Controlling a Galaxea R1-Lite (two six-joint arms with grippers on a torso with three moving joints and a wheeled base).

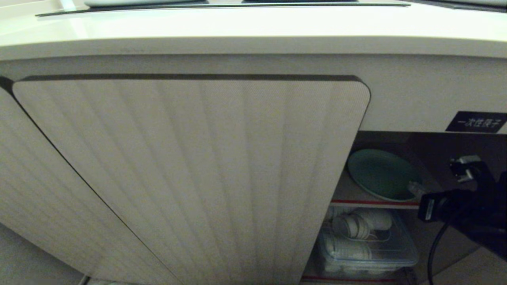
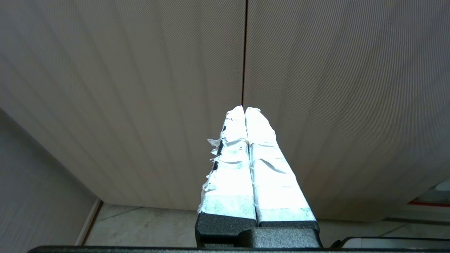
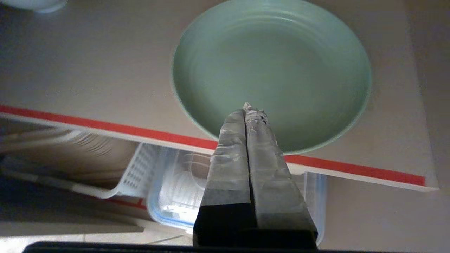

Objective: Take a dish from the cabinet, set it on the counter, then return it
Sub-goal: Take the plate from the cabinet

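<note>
Taped white fingertips of the right gripper (image 3: 248, 107) sit pressed together, nothing pinched between them, hanging just in front of the red-edged shelf (image 3: 105, 124). Straight ahead of those tips, and slightly higher in the cabinet (image 1: 396, 107), lies the mint-green dish (image 3: 270, 70), flat on the shelf with its near rim reaching the shelf's red front edge. Round plate, so no long axis; the near rim is the obvious grab point, and the jaws would need to spread first, judged from how they stand now. In the head view the right arm (image 1: 467, 206) comes in from the right edge at the open right bay, dish (image 1: 382, 174) just beyond it.

Left gripper (image 2: 244, 109) is likewise closed and empty, parked facing the closed ribbed doors (image 2: 140, 88), well away from the dish. Right arm is clearly the nearer one.

Below the shelf: a clear plastic lidded container (image 1: 368, 249) with white bowls, partly hidden by the closed ribbed door (image 1: 190, 174), which also covers the left part of the bay. Black label (image 1: 475, 121) above the opening. Furthest up, the cream counter (image 1: 253, 31) with a black panel strip (image 1: 222, 5), cut off at the frame top.
</note>
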